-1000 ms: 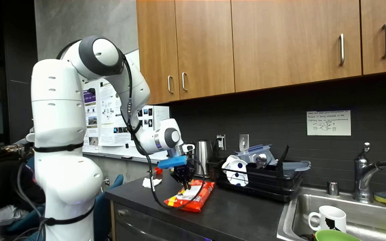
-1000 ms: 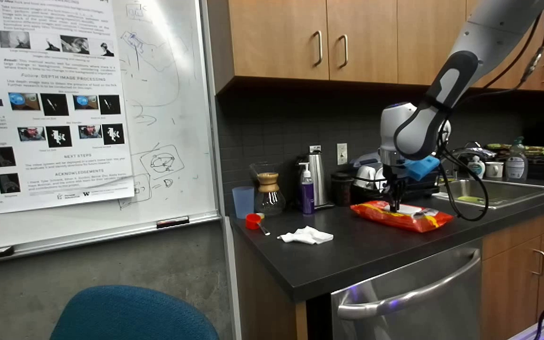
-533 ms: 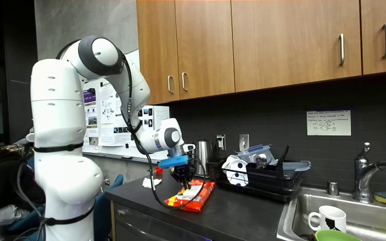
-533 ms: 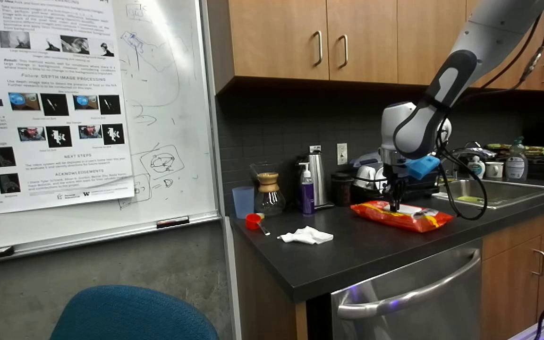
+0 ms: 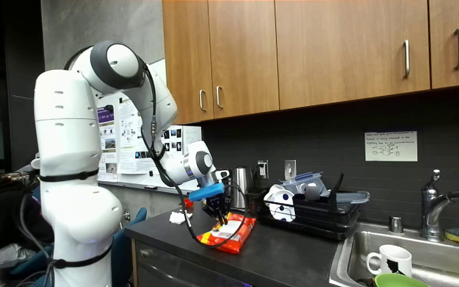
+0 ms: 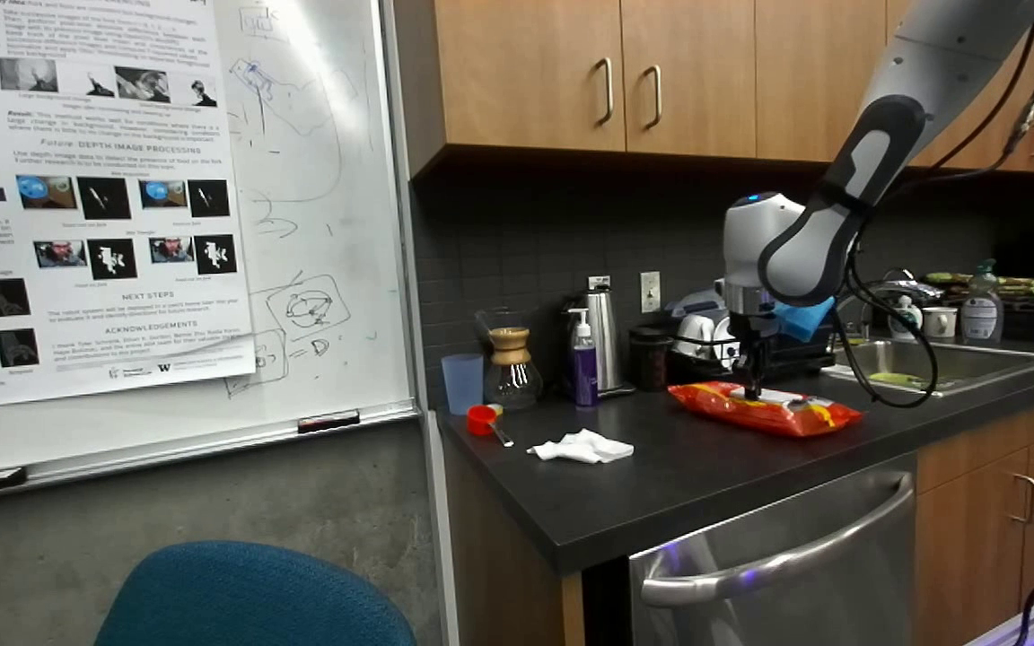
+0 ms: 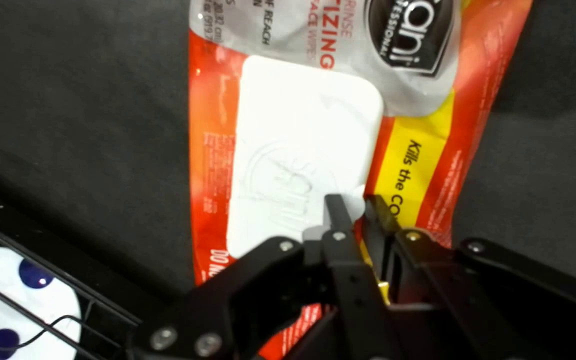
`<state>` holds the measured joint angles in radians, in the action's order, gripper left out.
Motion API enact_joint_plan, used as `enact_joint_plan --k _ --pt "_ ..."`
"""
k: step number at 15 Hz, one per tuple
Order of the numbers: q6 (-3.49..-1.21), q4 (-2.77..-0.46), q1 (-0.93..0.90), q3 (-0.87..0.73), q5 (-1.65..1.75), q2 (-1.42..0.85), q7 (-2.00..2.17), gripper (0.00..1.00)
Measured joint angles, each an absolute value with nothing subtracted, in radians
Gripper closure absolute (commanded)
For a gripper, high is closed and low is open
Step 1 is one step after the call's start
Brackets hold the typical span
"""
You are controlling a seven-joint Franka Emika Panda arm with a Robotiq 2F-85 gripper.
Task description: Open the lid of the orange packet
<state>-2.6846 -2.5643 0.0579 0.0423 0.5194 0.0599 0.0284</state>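
Observation:
The orange packet (image 6: 741,414) lies flat on the dark counter and shows in both exterior views. From the wrist view its lid (image 7: 308,125) is a white, rounded rectangle with embossed lettering, lying flat on the packet (image 7: 210,110). My gripper (image 7: 357,199) points down at one corner of the lid, its fingers a narrow gap apart. One finger (image 7: 338,212) overlaps the white lid, while the other is over the packet's yellow band. A small white tab at the lid's edge appears between the tips; whether they touch it, I cannot tell.
A black dish rack (image 5: 333,223) with dishes stands beside the packet. Behind are a steel kettle (image 6: 607,345) and a purple bottle (image 6: 585,375). A white cloth (image 6: 582,447) and a red scoop (image 6: 481,419) lie nearer the counter's end. The arm's cable loops close over the packet.
The forearm has shifted slightly, and the gripper and packet have moved a little with it. The gap between the fingers looks much the same, and the lid's closeness to them shows only now.

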Motion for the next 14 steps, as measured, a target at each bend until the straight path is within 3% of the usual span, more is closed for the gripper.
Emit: enact_joint_plan --k 3,4,8,14 --pt "-2.685 -2.58 0.058 0.042 0.556 0.07 0.041 0.49" --pt "-2.685 -2.585 0.058 0.042 0.56 0.072 0.043 0.88" --pt "-2.686 -2.6 0.058 0.042 0.56 0.077 0.043 0.99" --pt "-2.694 -2.616 0.056 0.045 0.56 0.096 0.043 1.0"
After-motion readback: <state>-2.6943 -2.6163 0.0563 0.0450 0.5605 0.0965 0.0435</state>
